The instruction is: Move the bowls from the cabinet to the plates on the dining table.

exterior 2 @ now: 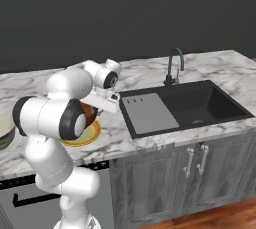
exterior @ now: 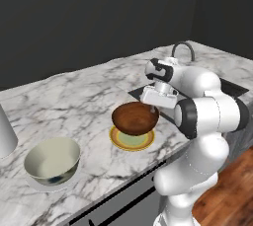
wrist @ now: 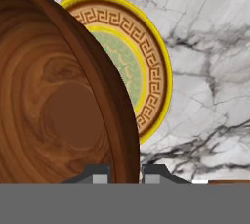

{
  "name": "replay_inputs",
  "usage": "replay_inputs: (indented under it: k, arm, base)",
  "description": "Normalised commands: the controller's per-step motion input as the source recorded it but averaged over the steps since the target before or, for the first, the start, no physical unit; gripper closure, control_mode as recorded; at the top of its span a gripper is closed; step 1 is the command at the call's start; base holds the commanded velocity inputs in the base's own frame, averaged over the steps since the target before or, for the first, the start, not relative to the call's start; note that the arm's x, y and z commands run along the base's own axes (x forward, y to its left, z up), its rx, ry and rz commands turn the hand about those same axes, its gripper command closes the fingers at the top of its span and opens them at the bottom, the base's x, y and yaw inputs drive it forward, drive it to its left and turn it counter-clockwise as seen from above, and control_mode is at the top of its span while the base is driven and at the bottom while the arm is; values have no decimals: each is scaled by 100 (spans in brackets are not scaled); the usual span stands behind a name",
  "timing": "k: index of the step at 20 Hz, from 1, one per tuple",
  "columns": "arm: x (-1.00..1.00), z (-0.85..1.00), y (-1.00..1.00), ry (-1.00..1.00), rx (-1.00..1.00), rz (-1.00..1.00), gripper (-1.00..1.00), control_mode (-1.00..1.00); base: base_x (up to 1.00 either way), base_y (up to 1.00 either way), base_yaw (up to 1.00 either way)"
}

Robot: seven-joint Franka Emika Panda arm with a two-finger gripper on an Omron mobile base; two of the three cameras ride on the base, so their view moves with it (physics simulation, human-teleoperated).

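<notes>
Tool point(wrist: 125, 171) shut on rim of glossy reddish-brown wooden bowl point(exterior: 135, 118), held w/ rim pinched betw. fingers. Bowl hangs just above yellow-rimmed round plate w/ green centre point(exterior: 131, 140) on white marble bench point(exterior: 74, 101). Plate lies directly below tool, slightly off-centre under bowl. Cream-glazed deep bowl point(exterior: 52, 160) well off to the side, already on other plate.

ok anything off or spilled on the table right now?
Nothing stands out. The gripper is shut on the rim of the wooden bowl, above the yellow-rimmed plate. The cream bowl sits upright on a white plate. No spills.
</notes>
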Motion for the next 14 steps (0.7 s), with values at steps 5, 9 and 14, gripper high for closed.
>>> replay_inputs:
  k: [5,9,14]
  arm:
    - [9,-21,0,-2,0,1,100,-100]
    - [4,-22,0,-2,0,1,100,-100]
    - [4,-22,1,-4,0,1,100,-100]
  base:
    - [0,0,0]
    - [0,0,0]
    - [0,0,0]
